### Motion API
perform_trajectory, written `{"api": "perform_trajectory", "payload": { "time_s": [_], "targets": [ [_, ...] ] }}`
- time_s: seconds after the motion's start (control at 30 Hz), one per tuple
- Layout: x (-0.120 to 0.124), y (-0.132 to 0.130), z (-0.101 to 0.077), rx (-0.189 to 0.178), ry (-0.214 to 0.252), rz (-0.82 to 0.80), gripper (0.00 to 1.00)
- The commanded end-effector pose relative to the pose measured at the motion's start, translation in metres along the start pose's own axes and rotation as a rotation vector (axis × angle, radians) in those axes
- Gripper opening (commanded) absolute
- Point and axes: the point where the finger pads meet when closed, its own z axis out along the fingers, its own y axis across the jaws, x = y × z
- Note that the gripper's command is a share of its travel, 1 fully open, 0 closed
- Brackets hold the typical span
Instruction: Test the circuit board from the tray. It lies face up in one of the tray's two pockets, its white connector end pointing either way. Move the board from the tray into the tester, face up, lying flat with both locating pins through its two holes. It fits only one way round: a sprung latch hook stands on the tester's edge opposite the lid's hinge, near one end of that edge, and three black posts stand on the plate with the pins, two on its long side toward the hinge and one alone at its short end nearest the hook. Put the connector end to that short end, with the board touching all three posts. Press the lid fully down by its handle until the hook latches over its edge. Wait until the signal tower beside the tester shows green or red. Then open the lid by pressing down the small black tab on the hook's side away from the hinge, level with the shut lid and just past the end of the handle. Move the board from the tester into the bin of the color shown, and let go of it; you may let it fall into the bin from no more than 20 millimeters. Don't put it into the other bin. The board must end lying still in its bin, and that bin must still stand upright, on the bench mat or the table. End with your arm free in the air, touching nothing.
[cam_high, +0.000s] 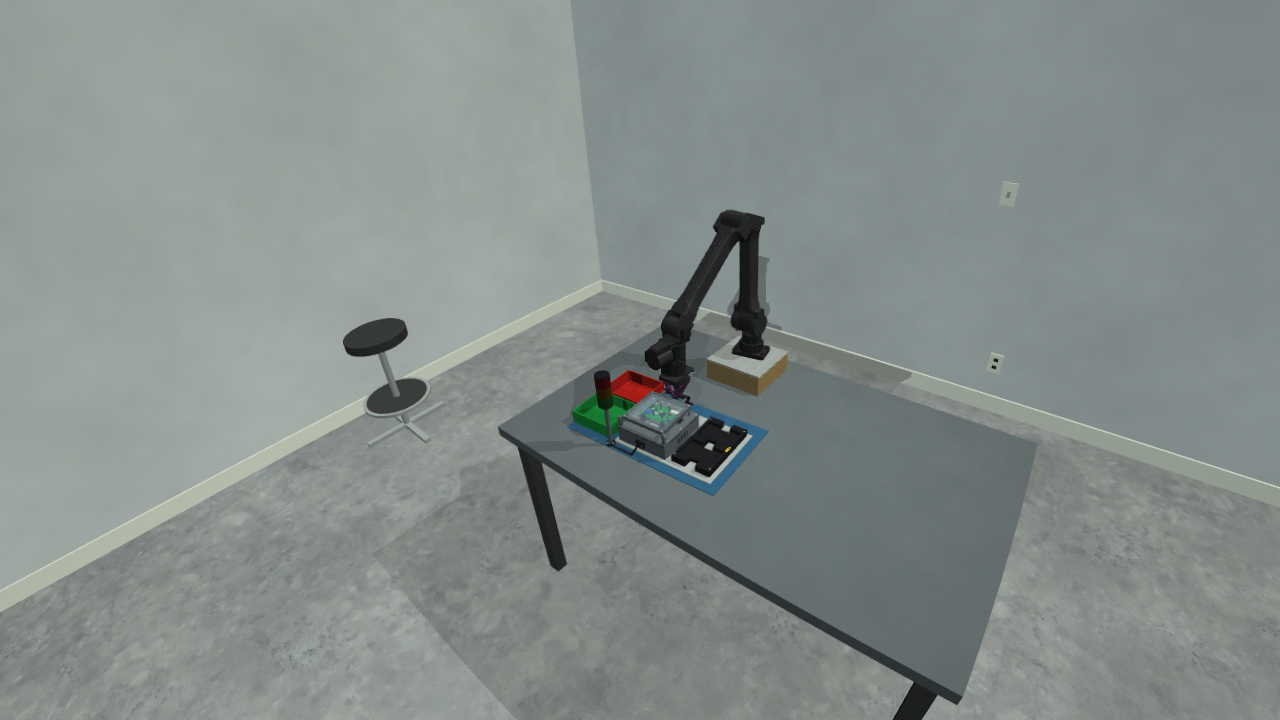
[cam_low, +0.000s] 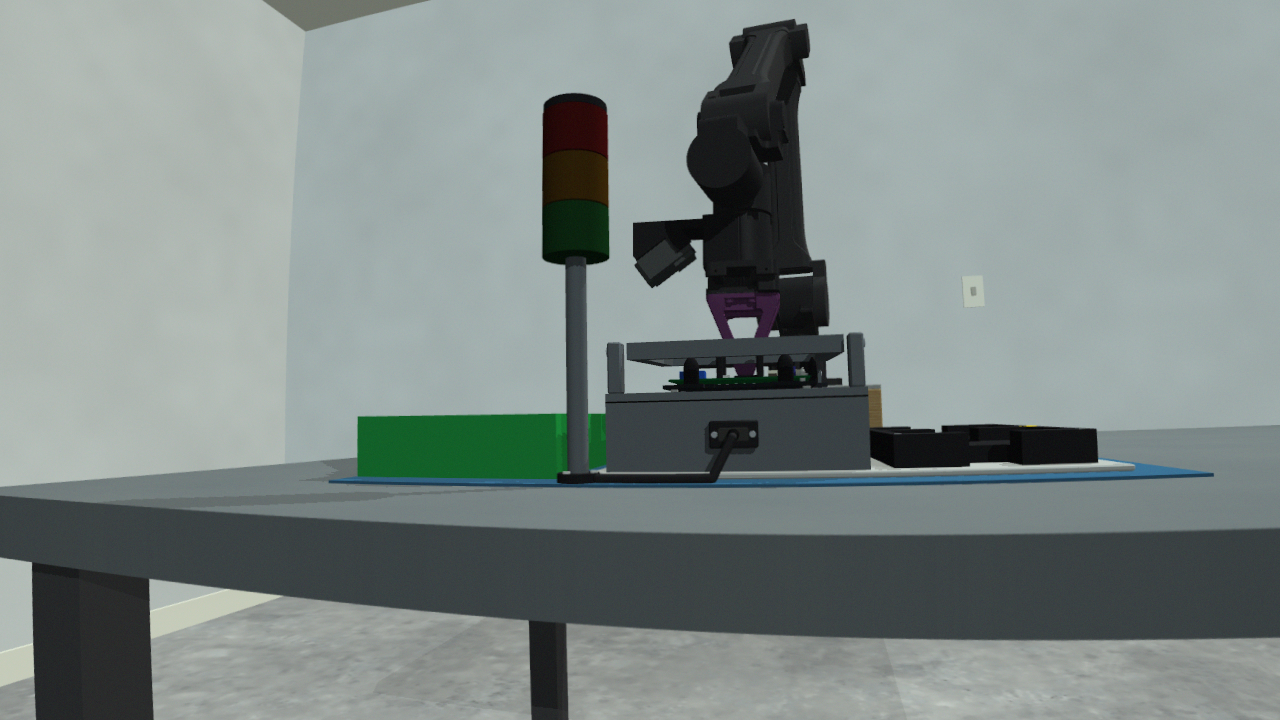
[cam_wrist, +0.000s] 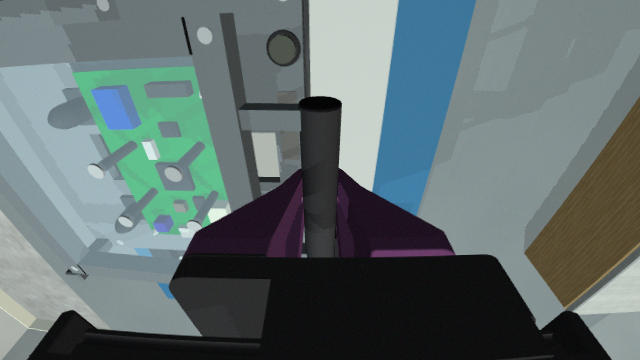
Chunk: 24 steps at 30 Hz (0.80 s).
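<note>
The green circuit board (cam_wrist: 135, 75) (cam_low: 733, 380) (cam_high: 660, 411) lies face up in the grey tester (cam_low: 733, 429) (cam_high: 648, 434). The clear lid (cam_low: 733, 349) (cam_wrist: 215, 100) lies almost level just above the board, and its probe pins point down at it. My gripper (cam_wrist: 320, 178) (cam_low: 741, 335) (cam_high: 677, 391) is shut on the lid's dark round handle (cam_wrist: 320, 150) at the lid's far edge. The signal tower (cam_low: 575, 179) (cam_high: 603, 383) stands beside the tester with all three lamps dark. The latch hook is hidden from me.
The green bin (cam_low: 447, 445) (cam_high: 590, 411) and the red bin (cam_high: 637, 385) stand left of the tester. The black tray (cam_low: 984, 445) (cam_high: 711, 443) lies to its right on the blue mat (cam_wrist: 425, 100). The arm's wooden base block (cam_high: 747, 368) (cam_wrist: 590, 225) is behind.
</note>
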Motion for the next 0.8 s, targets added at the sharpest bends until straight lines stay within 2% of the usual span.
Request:
{"api": "perform_trajectory", "payload": {
  "time_s": [0.0,0.77],
  "targets": [
    [0.0052,0.0075,0.0254,0.008,0.017,-0.023,0.00],
    [0.0052,0.0080,0.0281,0.007,0.017,-0.023,0.00]
  ]
}}
